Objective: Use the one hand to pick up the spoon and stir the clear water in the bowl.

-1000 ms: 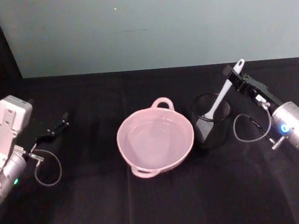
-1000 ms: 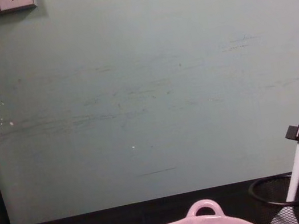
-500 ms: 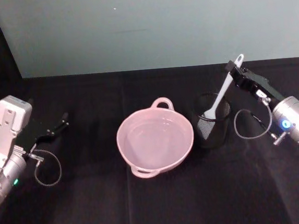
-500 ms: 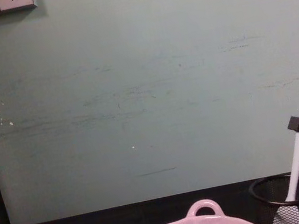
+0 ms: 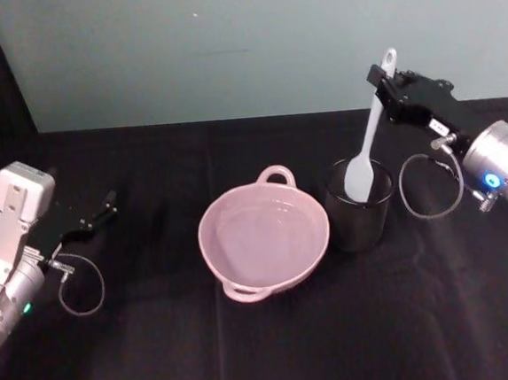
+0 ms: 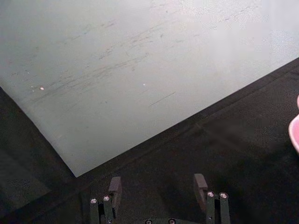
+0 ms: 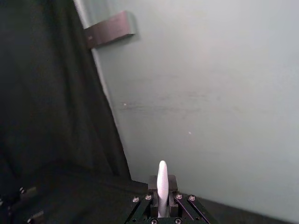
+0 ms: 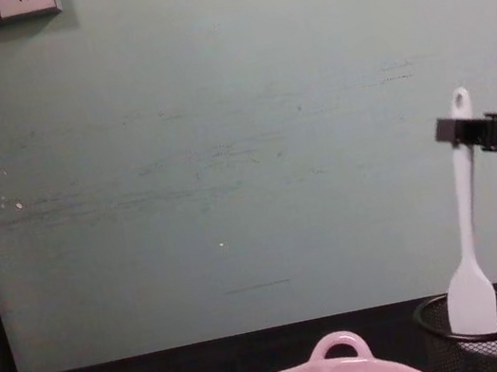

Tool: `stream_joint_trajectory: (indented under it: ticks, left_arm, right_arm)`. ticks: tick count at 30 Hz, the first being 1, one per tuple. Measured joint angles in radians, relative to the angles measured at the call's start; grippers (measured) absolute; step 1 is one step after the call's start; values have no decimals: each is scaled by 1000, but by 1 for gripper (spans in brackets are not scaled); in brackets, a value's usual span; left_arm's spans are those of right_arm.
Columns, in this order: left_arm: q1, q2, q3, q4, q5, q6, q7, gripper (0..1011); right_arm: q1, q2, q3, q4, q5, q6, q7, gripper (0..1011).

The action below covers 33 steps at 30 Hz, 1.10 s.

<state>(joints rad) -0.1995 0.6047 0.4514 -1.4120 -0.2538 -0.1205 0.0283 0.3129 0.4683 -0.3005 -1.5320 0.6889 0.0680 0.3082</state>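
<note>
While the right gripper [image 5: 385,81] is clamped on the spoon [image 5: 371,126] just below the hole at the handle's tip, the spoon hangs nearly upright above the black mesh cup [image 5: 359,225]. Its flat head points down and sits at the cup's mouth; from the chest camera the lower edge of the head dips just behind the cup's rim [image 8: 429,313], with most of the spoon [image 8: 467,205] standing clear above it. There the right gripper [image 8: 470,130] reaches in from the right edge, level, gripping the handle high up. Its own wrist camera shows the two jaws closed tight against the white handle [image 7: 162,179], which pokes up between them.

The pink bowl [image 5: 207,247] sits on the black table [image 5: 251,359] just to the left of the cup, nearly touching it, with clear water inside. The spoon is not over it.

Far to the left, the left gripper [image 5: 104,207] rests low near the table, well apart from the bowl. From its wrist camera its fingers [image 6: 114,186] stand wide apart with nothing between them.
</note>
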Motion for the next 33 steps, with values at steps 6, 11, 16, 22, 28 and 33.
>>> stream_joint_trajectory:
  ticks: [6,11,16,22,28,33]
  left_arm:
    - [0,0,0,0,0,0,0,1011]
    - [0,0,0,0,0,0,0,1011]
    - [0,0,0,0,0,0,0,1011]
    - [0,0,0,0,0,0,0,1011]
    - [0,0,0,0,0,0,0,1011]
    - [0,0,0,0,0,0,0,1011]
  right_arm:
    - [26,34,-18,-75,-65,41,3,121]
    - [54,50,-20,-136,-90,95,13,121]
    - [66,53,-18,-154,-90,121,14,121]
    - [63,52,-18,-149,-91,115,14,121]
    - [61,52,-18,-146,-91,111,14,121]
    - [60,51,-18,-145,-91,108,14,121]
